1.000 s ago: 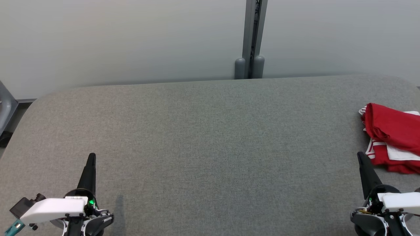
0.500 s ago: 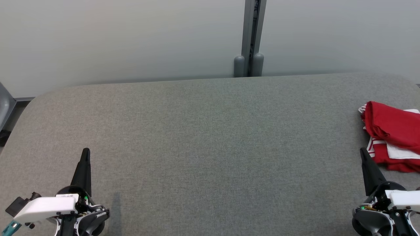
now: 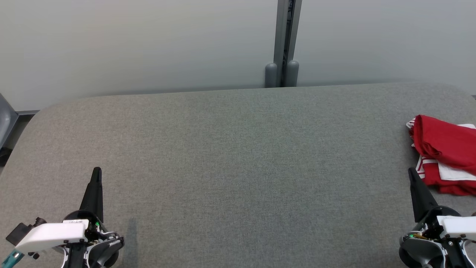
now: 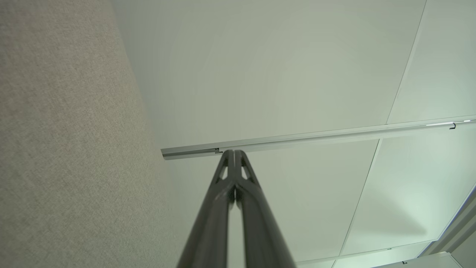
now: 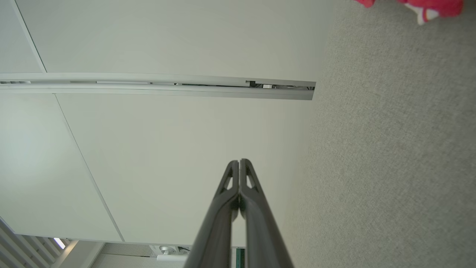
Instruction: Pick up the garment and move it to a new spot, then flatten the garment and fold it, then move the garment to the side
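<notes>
A red garment [image 3: 444, 150] with white trim lies folded at the far right edge of the grey table [image 3: 238, 156]; a corner of the garment [image 5: 431, 6] also peeks in at the top right of the right wrist view. My right gripper [image 3: 410, 172] is shut and holds nothing, its tip a short way to the left of the garment's near edge. Far from it, at the lower left, my left gripper [image 3: 96, 171] is shut too, with nothing in it. In each wrist view the gripper's tips [image 4: 234, 152] [image 5: 239, 162] press together.
A pale wall runs behind the table, with a grey vertical post [image 3: 285, 41] and two rounded caps at its foot. A grey object [image 3: 5, 126] stands off the table's left end. The fabric-covered top stretches wide between my two grippers.
The head view shifted slightly between the earliest frame and now, so everything sits a little higher. Both grippers stayed shut and the garment did not move.
</notes>
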Controlling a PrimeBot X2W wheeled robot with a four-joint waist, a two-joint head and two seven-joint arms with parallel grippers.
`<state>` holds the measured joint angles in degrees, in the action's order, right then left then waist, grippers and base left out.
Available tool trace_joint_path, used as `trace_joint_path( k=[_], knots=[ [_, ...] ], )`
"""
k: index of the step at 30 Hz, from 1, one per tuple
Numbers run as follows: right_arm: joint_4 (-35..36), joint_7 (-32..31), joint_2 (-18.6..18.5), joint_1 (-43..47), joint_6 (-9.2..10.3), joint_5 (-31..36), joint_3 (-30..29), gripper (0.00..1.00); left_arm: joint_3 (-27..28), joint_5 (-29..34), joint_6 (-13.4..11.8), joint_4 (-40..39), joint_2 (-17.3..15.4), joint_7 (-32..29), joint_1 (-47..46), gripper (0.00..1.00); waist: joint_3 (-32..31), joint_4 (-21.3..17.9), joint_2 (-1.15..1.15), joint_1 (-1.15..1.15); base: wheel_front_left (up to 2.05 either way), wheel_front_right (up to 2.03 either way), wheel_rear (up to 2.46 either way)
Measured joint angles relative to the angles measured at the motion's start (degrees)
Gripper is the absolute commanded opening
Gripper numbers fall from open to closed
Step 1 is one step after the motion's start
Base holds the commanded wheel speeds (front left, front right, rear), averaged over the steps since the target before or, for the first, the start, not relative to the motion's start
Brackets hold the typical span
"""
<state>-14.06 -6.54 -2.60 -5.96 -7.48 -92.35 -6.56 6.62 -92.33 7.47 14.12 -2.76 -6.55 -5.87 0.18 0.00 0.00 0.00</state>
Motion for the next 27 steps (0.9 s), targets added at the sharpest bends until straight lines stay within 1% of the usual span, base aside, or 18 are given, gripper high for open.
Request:
trace_joint_path(
  k=[27],
  knots=[
    [0.0, 0.0, 0.0, 0.0, 0.0, 0.0, 0.0, 0.0, -0.02, 0.0, 0.01, -0.01, 0.0, 0.0, 0.0, 0.0, 0.0, 0.0, 0.0, 0.0, 0.0, 0.0, 0.0]
  ],
)
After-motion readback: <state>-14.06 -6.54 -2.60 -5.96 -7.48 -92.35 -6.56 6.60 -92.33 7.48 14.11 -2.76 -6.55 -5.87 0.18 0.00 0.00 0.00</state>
